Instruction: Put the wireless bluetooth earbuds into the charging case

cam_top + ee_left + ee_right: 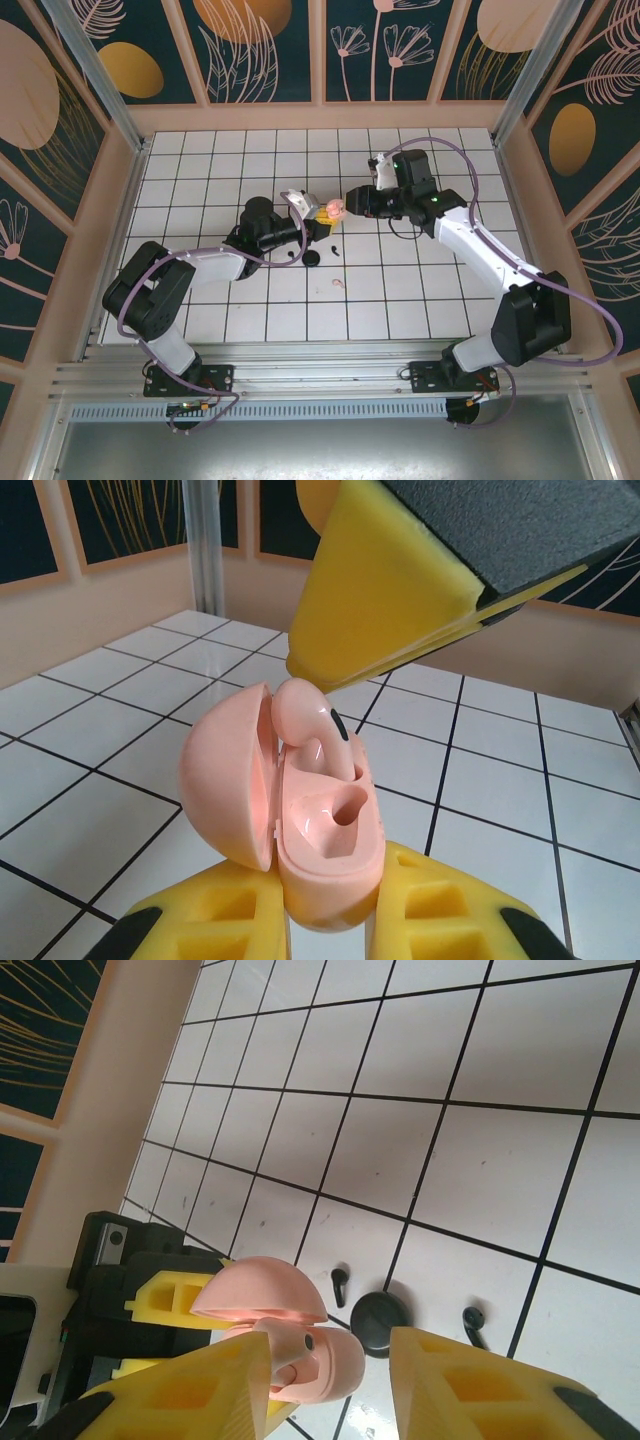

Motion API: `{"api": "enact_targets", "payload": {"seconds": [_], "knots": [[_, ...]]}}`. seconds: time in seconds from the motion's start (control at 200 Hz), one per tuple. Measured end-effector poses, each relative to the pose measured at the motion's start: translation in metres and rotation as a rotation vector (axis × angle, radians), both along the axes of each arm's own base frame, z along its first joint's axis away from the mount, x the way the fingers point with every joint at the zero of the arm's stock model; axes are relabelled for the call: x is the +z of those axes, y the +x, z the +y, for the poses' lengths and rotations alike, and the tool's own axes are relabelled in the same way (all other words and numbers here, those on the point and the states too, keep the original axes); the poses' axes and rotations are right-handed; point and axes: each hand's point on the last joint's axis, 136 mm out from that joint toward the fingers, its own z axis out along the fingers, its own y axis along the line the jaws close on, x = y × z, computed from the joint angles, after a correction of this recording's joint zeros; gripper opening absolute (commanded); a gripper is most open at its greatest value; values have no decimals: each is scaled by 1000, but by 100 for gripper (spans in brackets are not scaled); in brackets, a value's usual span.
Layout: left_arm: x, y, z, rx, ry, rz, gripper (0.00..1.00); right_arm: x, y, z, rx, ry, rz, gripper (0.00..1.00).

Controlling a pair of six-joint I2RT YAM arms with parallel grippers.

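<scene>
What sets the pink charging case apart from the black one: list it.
The pink case is held up in the left gripper; the black case lies on the tiles. The pink case is open, a pink earbud standing in it; the black case looks shut, black earbuds lying beside it. Both are small and rounded.
</scene>
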Motion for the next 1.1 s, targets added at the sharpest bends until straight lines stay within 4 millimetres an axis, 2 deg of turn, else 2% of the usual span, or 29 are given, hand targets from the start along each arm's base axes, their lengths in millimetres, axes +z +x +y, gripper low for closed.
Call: {"api": "enact_targets", "payload": {"seconds": [0.285,0.676,1.096], "knots": [[0,0,0,0,0,0,13,1,3,2,4,1,2,42],[-2,0,0,0,5,8,13,-3,2,4,12,-8,6,38],[-5,-1,1,1,14,21,13,-9,-2,1,21,-35,20,40]]}}
